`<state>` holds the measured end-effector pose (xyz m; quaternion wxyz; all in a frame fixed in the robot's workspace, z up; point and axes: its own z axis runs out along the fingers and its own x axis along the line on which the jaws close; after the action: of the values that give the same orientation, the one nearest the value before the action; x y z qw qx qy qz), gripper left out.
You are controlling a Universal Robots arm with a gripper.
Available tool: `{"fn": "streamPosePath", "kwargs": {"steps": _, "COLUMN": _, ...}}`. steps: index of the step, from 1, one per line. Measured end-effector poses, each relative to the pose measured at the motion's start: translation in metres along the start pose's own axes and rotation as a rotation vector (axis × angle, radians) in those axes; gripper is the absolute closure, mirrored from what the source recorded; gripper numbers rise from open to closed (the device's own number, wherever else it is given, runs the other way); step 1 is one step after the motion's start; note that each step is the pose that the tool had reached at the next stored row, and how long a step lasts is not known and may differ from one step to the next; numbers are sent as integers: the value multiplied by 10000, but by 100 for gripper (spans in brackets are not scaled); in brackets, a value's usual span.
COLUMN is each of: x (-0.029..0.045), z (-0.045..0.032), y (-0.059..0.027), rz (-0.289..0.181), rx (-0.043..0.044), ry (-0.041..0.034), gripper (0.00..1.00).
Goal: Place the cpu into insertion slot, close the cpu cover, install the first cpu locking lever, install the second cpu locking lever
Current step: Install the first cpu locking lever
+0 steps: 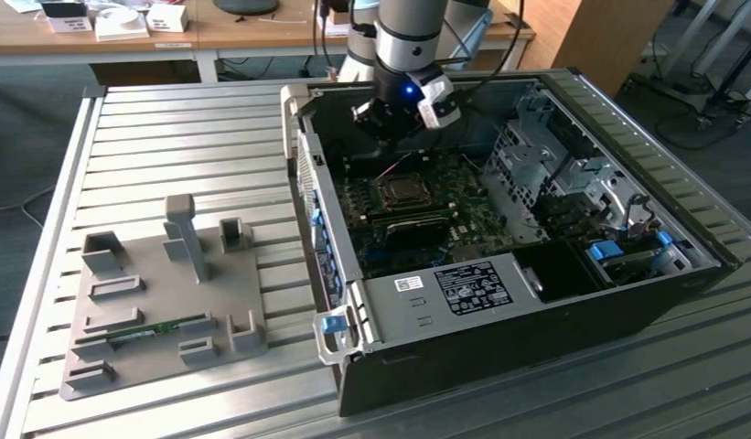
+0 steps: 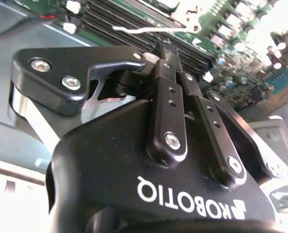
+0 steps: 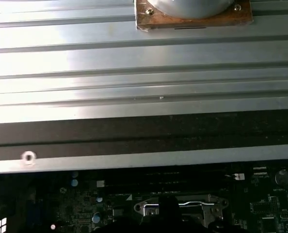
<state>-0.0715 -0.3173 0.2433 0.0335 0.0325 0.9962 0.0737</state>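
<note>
End effector (image 1: 388, 137): hangs inside the open computer case (image 1: 498, 357), fingers (image 2: 167, 82) pressed together, nothing between them
Insertion slot (image 1: 402, 190): on the motherboard (image 1: 473, 219), just below the end effector; cpu cover (image 3: 183, 206) appears to lie flat over it
Memory slots (image 2: 134, 22): just beyond the fingertips in the second wrist view
Grey fixture tray (image 1: 167, 311): on the tabletop (image 1: 167, 137), well apart from the end effector
</note>
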Motion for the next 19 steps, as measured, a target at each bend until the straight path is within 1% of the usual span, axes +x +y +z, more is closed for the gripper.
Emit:
{"fn": "streamPosePath", "kwargs": {"steps": 2, "x": -46, "z": 22, "y": 0, "rz": 0, "rx": -1, "ry": 0, "gripper": 89}}
{"fn": "streamPosePath", "kwargs": {"steps": 4, "x": -68, "z": 45, "y": -2, "rz": -1, "rx": -4, "ry": 0, "gripper": 89}}
{"fn": "streamPosePath", "kwargs": {"steps": 10, "x": -82, "z": 136, "y": -10, "rz": 1, "rx": -8, "ry": 0, "gripper": 89}}
{"fn": "streamPosePath", "kwargs": {"steps": 15, "x": -79, "z": 151, "y": 28, "rz": 1, "rx": -11, "ry": 2, "gripper": 89}}
{"fn": "streamPosePath", "kwargs": {"steps": 19, "x": -93, "z": 177, "y": 32, "rz": 0, "rx": -15, "ry": 2, "gripper": 89}}
